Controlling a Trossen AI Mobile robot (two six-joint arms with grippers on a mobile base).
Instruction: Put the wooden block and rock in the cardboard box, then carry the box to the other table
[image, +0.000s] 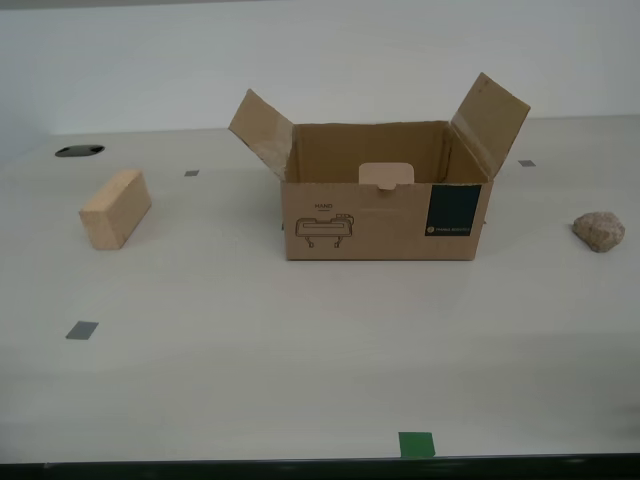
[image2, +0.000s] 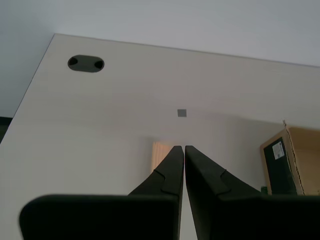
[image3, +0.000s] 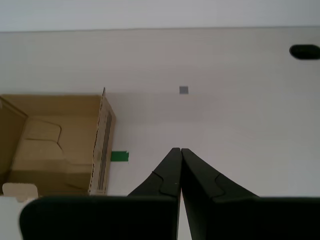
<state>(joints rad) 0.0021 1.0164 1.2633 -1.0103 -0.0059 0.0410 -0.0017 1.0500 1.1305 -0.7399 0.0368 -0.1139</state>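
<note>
While nothing had yet been loaded, both of my grippers hung over the table, jaws together and empty.

The cardboard box (image: 384, 205) stood open, flaps up, with the wooden block (image: 115, 208) well apart toward the exterior view's left and the rock (image: 598, 231) well apart toward its right; my second gripper (image2: 180, 149) had a pale sliver just beyond its tips, probably the block, though mostly hidden, and touched nothing; my first gripper (image3: 176, 151) faced bare table with the box off to one side; I judged the first pick still ahead, calling for parted jaws, then a descent astride the block.
</note>
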